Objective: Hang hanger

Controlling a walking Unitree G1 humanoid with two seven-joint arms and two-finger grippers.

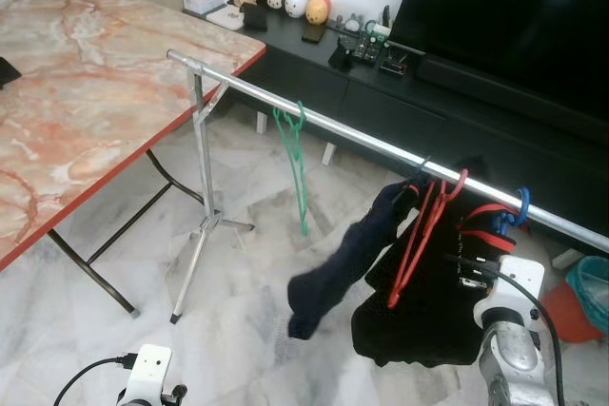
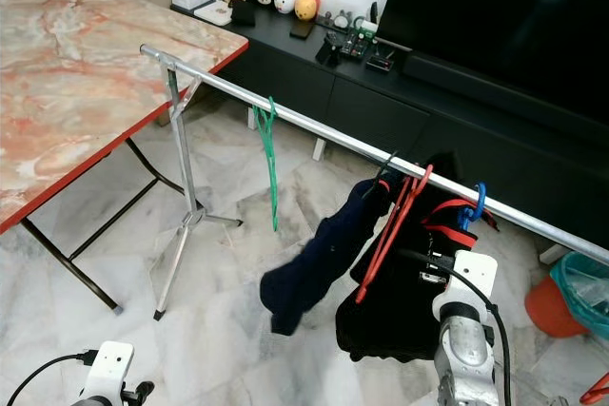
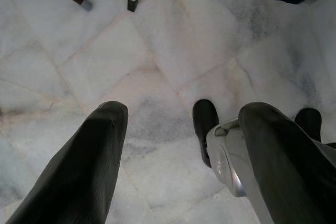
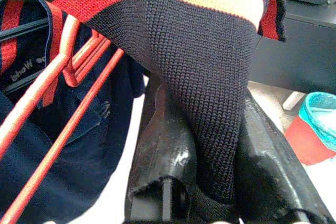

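Observation:
A silver rail runs from the table toward the lower right. A green hanger hangs bare on it. Further along, a black hanger carries a dark navy garment, a red hanger is bare, and a blue hanger holds a black knit with red and cream stripes. My right gripper is raised just under the rail, its fingers closed on the upper part of that knit. My left gripper hangs low over the floor, open and holding nothing.
A marble-topped folding table stands on the left. The rail's tripod stand is beside it. A black TV cabinet and large TV sit behind the rail. A red bucket stands at the far right.

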